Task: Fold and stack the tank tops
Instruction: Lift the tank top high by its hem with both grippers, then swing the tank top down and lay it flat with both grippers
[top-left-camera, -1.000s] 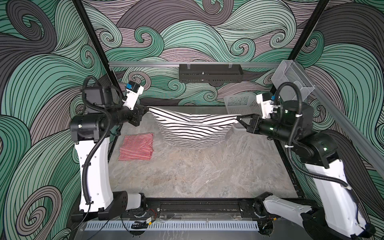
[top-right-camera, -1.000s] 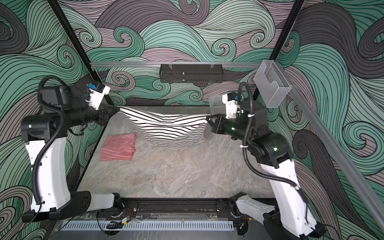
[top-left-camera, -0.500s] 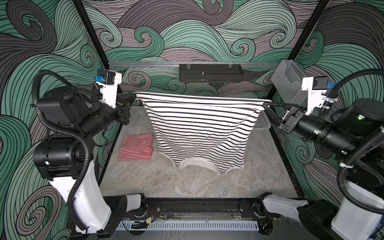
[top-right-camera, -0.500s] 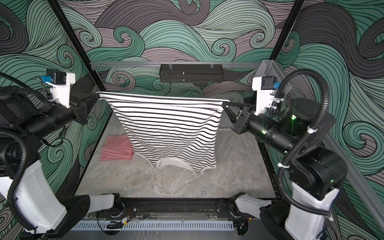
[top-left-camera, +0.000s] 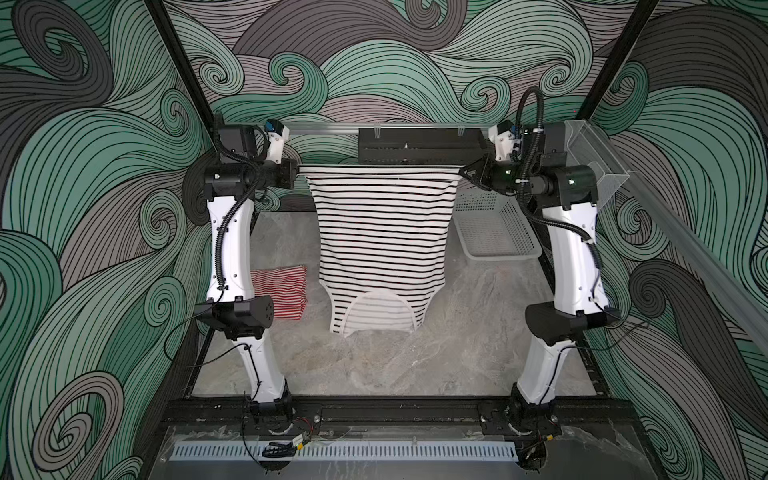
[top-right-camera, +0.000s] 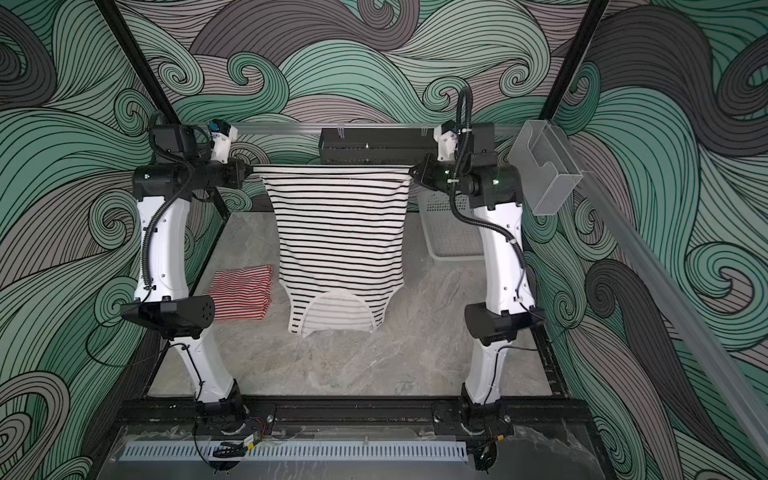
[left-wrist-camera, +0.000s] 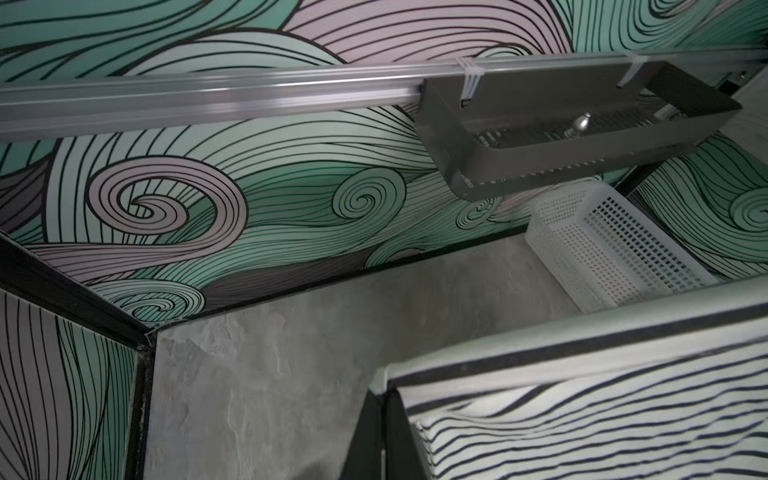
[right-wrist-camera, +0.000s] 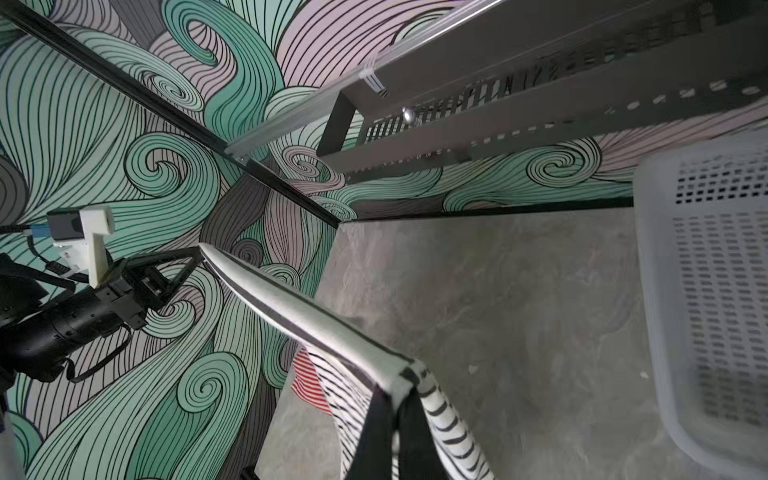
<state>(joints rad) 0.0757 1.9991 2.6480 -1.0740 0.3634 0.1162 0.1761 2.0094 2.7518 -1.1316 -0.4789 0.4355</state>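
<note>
My left claw (top-left-camera: 296, 176) and my right claw (top-left-camera: 464, 171) are each clenched on a hem corner of the black-striped tank top (top-left-camera: 380, 232), stretching that edge taut between them, high above the counter (top-left-camera: 374, 365). The garment hangs straight down beneath both claws with its straps lowest. I cannot tell whether the straps touch the counter.

I judge this to be the spreading step: the top is opened out in the air but not yet laid flat. The next move calls for lowering both claws together and drawing the cloth out so it settles smooth, without slack or twist.

The red-striped tank top (top-left-camera: 282, 291) lies folded on the counter, well below my left claw, and the stack should end there. A white basket (top-left-camera: 494, 232) sits below my right claw, and a black rack (top-left-camera: 419, 145) hangs just behind the stretched hem. Both crowd the lowering.
</note>
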